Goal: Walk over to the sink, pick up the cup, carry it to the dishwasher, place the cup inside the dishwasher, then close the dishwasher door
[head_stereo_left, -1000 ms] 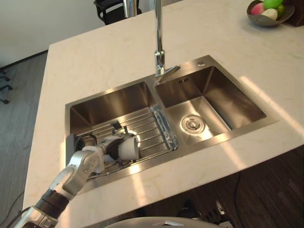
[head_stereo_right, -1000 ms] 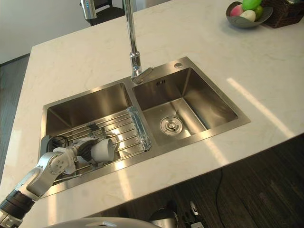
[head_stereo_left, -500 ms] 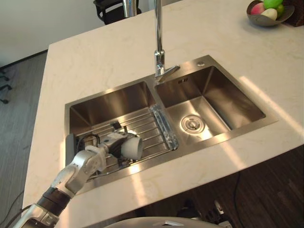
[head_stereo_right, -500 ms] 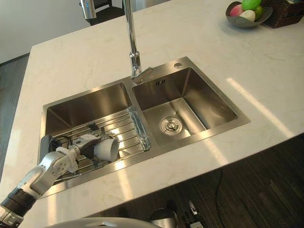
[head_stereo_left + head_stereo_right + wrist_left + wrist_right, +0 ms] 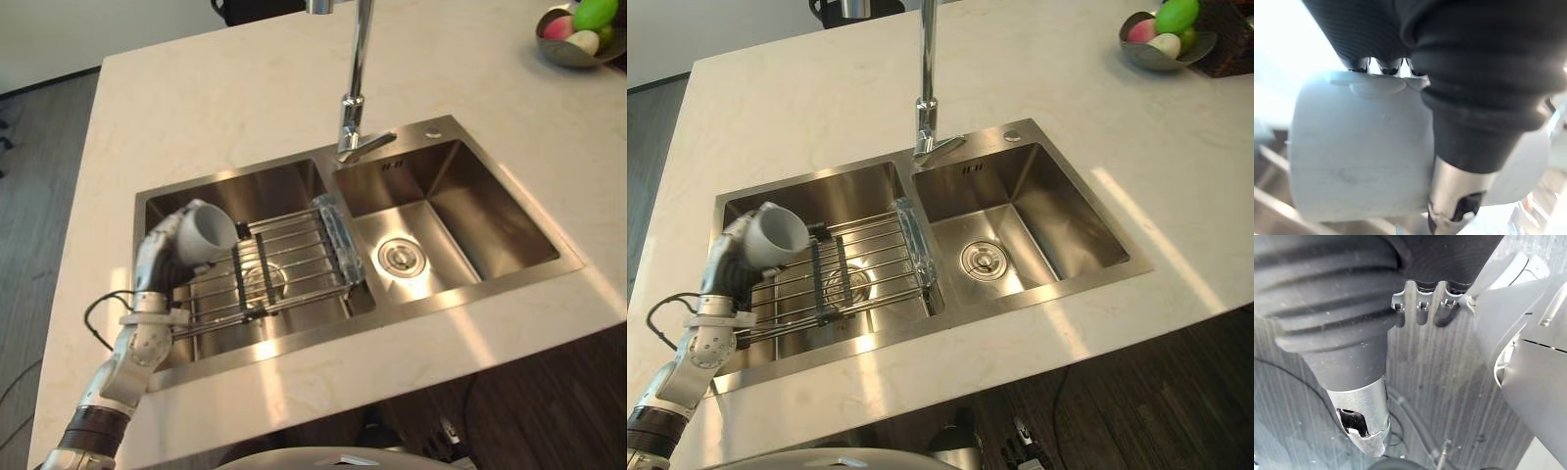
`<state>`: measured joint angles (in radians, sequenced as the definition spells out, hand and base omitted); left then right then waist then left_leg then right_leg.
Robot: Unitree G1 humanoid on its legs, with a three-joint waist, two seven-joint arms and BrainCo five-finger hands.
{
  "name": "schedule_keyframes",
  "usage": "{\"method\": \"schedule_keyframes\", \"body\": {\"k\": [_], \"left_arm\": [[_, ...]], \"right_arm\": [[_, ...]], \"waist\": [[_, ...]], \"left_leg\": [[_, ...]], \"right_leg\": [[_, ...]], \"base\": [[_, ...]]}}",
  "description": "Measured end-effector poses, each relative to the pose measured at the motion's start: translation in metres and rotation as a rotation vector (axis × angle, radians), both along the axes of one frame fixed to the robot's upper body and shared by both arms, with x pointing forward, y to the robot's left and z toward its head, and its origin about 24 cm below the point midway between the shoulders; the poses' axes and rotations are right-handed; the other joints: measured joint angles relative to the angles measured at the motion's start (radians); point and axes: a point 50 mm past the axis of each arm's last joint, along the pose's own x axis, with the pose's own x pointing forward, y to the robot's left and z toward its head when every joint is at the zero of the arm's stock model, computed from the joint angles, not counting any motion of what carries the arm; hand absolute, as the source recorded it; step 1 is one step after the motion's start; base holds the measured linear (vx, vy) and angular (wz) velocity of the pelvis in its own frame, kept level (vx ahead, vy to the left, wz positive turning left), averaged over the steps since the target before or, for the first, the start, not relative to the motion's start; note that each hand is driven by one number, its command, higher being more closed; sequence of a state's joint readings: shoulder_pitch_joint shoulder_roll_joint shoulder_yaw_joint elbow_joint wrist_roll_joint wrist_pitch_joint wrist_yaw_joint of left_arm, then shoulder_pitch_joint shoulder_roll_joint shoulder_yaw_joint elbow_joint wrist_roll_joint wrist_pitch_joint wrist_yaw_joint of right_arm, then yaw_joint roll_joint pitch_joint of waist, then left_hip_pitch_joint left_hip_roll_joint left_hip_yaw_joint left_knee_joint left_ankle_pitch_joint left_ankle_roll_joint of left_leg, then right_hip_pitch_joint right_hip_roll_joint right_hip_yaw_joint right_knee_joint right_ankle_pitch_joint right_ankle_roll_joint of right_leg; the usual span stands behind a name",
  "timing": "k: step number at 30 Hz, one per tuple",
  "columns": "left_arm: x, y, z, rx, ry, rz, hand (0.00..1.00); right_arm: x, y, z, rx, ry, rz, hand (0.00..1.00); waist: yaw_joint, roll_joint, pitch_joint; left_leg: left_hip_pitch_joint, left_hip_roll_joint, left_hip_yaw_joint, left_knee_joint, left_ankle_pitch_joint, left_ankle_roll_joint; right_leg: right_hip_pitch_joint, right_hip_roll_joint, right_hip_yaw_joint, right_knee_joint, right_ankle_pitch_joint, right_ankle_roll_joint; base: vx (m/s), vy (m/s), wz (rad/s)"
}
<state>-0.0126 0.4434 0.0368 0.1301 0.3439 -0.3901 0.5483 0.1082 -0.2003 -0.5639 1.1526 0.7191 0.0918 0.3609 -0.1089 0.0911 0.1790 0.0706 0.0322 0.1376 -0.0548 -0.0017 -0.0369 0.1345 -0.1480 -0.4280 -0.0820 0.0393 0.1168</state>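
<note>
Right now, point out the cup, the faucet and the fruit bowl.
cup (image 5: 201, 240): left eye view, on its white body.
faucet (image 5: 360, 59): left eye view, on the upright pipe.
fruit bowl (image 5: 1161, 57): right eye view, on its grey outer wall.

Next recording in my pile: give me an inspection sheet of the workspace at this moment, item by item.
surface: pale counter with a two-basin steel sink; a wire rack lies across the left basin.
job's things: white cup held over the left basin, tilted.
clutter: bowl of fruit at the counter's far right corner; faucet behind the divider between the basins.
hands: left hand curled round the cup; right hand over the floor.
cables: nothing seen.
surroundings: grey floor beside the counter.
</note>
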Motion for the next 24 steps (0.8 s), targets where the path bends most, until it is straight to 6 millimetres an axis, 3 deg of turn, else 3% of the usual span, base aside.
{"method": "schedule_keyframes", "body": {"k": [3, 6, 12, 18, 19, 20, 21, 22, 24], "left_arm": [[-0.015, 0.023, 0.009, -0.137, -0.166, 0.14, 1.0], [-0.026, 0.03, 0.011, -0.169, -0.258, 0.181, 1.0], [-0.038, 0.035, 0.005, -0.242, -0.298, 0.25, 1.0], [-0.069, 0.053, -0.01, -0.358, -0.343, 0.472, 1.0], [-0.072, 0.053, -0.013, -0.37, -0.342, 0.497, 1.0], [-0.078, 0.053, -0.02, -0.394, -0.332, 0.548, 1.0], [-0.084, 0.052, -0.027, -0.401, -0.305, 0.572, 1.0], [-0.082, 0.046, -0.032, -0.414, -0.275, 0.551, 1.0], [-0.078, 0.039, -0.033, -0.416, -0.267, 0.506, 1.0]], "right_arm": [[0.001, 0.001, 0.0, -0.014, 0.007, 0.035, 0.0], [0.001, 0.006, -0.001, -0.027, 0.018, 0.079, 0.0], [0.003, 0.012, -0.002, -0.045, 0.039, 0.17, 0.0], [0.003, 0.028, -0.006, -0.044, 0.075, 0.296, 0.0], [0.003, 0.028, -0.006, -0.052, 0.078, 0.302, 0.0], [0.002, 0.025, -0.006, -0.076, 0.089, 0.303, 0.0], [0.0, 0.023, -0.005, -0.095, 0.102, 0.295, 0.0], [-0.001, 0.018, -0.003, -0.115, 0.093, 0.282, 0.0], [-0.013, 0.028, -0.006, -0.091, 0.129, 0.301, 0.0]], "waist": [[0.024, -0.001, -0.001], [0.048, -0.006, -0.003], [0.072, -0.017, -0.01], [0.111, -0.03, -0.039], [0.116, -0.027, -0.042], [0.122, -0.029, -0.043], [0.123, -0.047, -0.042], [0.121, -0.059, -0.043], [0.119, -0.085, -0.047]], "left_leg": [[0.001, -0.004, -0.01, 0.001, 0.003, 0.002], [0.0, -0.007, -0.03, 0.0, 0.01, 0.004], [-0.002, -0.015, -0.078, -0.002, 0.026, 0.007], [-0.022, -0.026, -0.147, -0.019, 0.042, 0.004], [-0.029, -0.027, -0.156, -0.02, 0.041, 0.005], [-0.048, -0.043, -0.188, -0.018, 0.04, 0.007], [-0.054, -0.073, -0.242, -0.011, 0.045, 0.017], [-0.071, -0.103, -0.309, 0.023, 0.046, 0.023], [-0.088, -0.14, -0.417, 0.061, 0.04, 0.026]], "right_leg": [[0.005, -0.002, -0.016, 0.0, 0.0, 0.0], [0.014, -0.004, -0.032, -0.002, 0.0, 0.0], [0.039, -0.007, -0.082, -0.006, -0.001, 0.0], [0.048, -0.019, -0.162, 0.021, -0.036, -0.001], [0.035, -0.028, -0.166, 0.06, -0.057, 0.0], [-0.014, -0.079, -0.179, 0.228, -0.145, 0.007], [-0.063, -0.142, -0.142, 0.412, -0.211, -0.015], [-0.126, -0.181, -0.011, 0.602, -0.23, -0.077], [-0.198, -0.167, 0.207, 0.787, -0.21, -0.124]], "base": [[-0.04, -0.003, 0.14], [-0.06, -0.006, 0.18], [-0.07, -0.005, 0.24], [-0.02, -0.002, 0.36], [0.0, 0.03, 0.55], [0.01, 0.028, 0.95], [0.02, -0.011, 1.69], [0.05, -0.024, 1.79], [0.1, -0.126, 2.16]]}}
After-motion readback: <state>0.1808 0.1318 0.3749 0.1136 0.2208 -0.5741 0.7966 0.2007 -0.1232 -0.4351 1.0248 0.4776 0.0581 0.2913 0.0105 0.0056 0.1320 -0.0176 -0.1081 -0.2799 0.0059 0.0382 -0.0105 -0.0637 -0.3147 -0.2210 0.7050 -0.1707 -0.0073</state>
